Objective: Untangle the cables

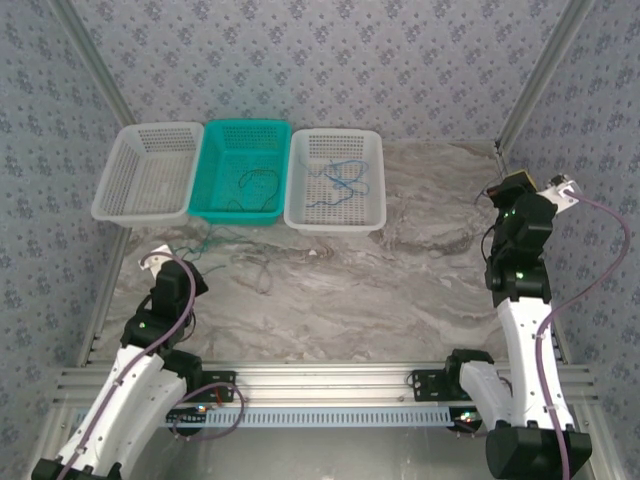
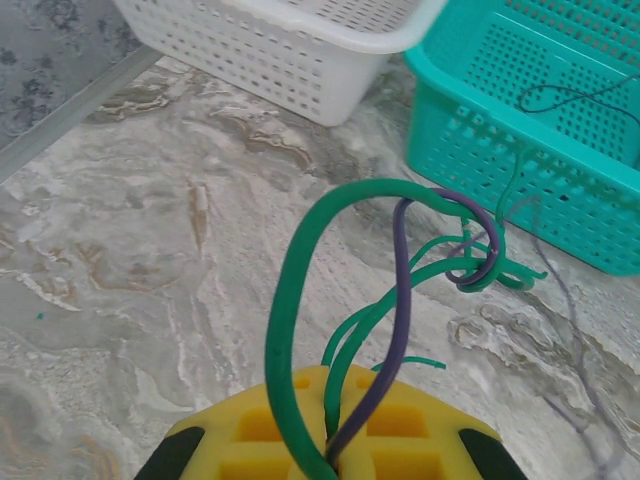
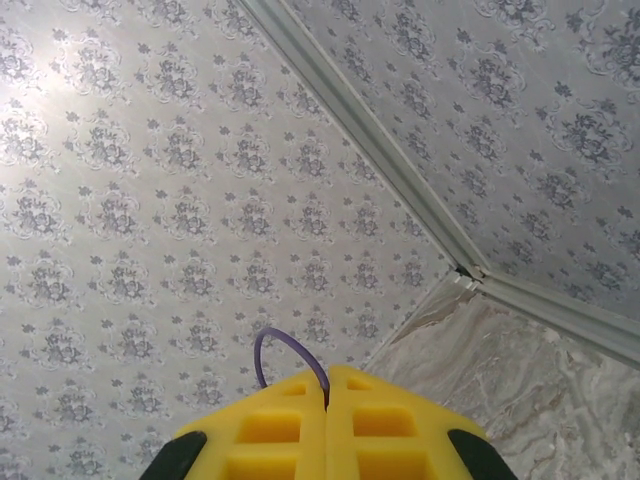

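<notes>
A green wire (image 2: 283, 300) and a purple wire (image 2: 401, 300), knotted just beyond, are pinched by the left gripper (image 2: 330, 455). A purple loop (image 3: 290, 345) is pinched by the right gripper (image 3: 327, 400). Farther, a blue wire (image 1: 345, 178) is contained in the right white basket (image 1: 335, 226).

The left arm (image 1: 140, 350) is bent at the elbow and reached forward low along the left side. The left gripper (image 2: 330, 445) is kept low, its yellow pads (image 2: 420, 440) pressed together on the cables (image 2: 285, 300), a green and a purple strand. The right arm (image 1: 520, 310) is raised upright at the right side. The right gripper (image 3: 327, 415) is pointed up at the wall and closed pad to pad; a purple loop (image 3: 290, 345) is pinched at the seam.
</notes>
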